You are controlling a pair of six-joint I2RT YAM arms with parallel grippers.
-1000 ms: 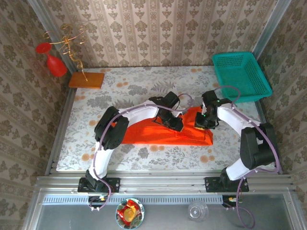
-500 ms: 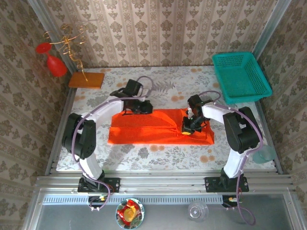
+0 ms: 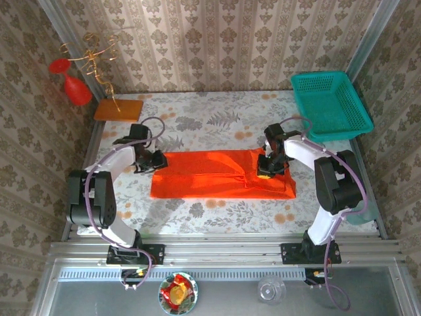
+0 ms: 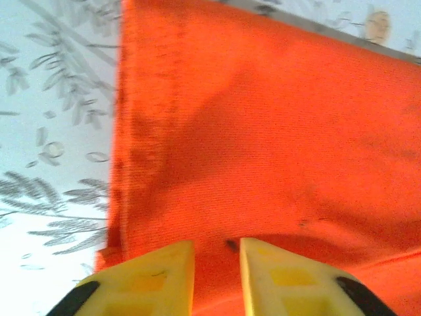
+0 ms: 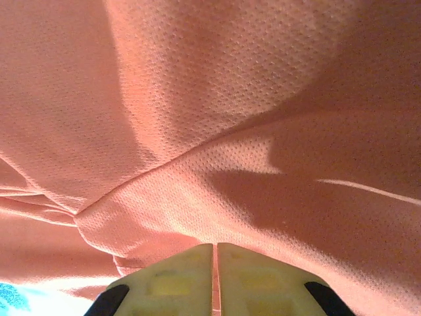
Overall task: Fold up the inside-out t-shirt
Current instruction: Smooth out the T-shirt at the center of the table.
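Orange-red cloth of the inside-out t-shirt (image 3: 210, 174) is laid as a long folded strip across the middle of the table (image 3: 197, 122). The left gripper (image 3: 158, 161) is set at its left end, fingers slightly parted. The right gripper (image 3: 264, 172) is closed over the right part. Were cloth caught there, the layers could be dragged askew on lifting. A second ago the left gripper was beside the right one.

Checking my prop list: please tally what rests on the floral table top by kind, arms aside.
Bright orange-red cloth t-shirt: 1
Teal plastic mesh basket: 1
Flat orange wooden board: 1
Red cone-shaped ornament on gold wire stand: 1
Translucent greenish vessel: 1
Total: 5
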